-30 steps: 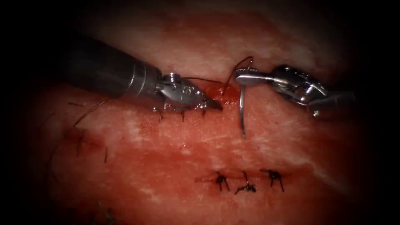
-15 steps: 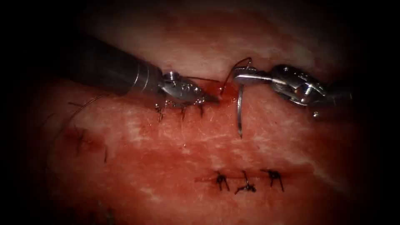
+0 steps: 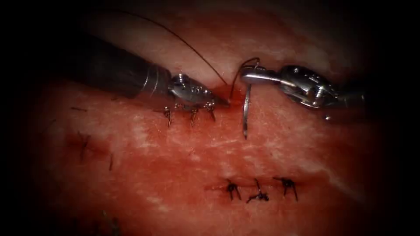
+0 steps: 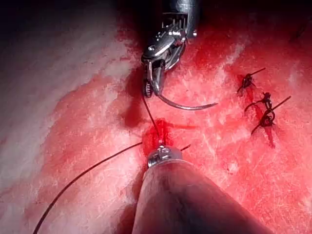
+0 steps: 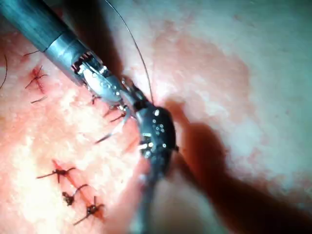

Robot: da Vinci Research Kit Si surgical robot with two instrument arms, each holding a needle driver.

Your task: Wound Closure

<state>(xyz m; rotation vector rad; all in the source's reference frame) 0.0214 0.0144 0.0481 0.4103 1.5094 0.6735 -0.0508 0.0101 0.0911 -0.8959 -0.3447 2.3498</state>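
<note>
Needle (image 3: 246,111) in right hand (image 3: 248,75), above tissue (image 3: 175,175), left hand (image 3: 221,102) at cut (image 3: 234,94)

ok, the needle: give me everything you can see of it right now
The needle is a thin curved piece of bright metal. The right arm's tool holds it with shut jaws near its thread end. From there its body hangs down over the tissue, to the right of the cut's open red end, its point free and not in the tissue. The left wrist view shows the full arc ending in a sharp tip. Dark thread loops from its held end toward the cut.
</note>
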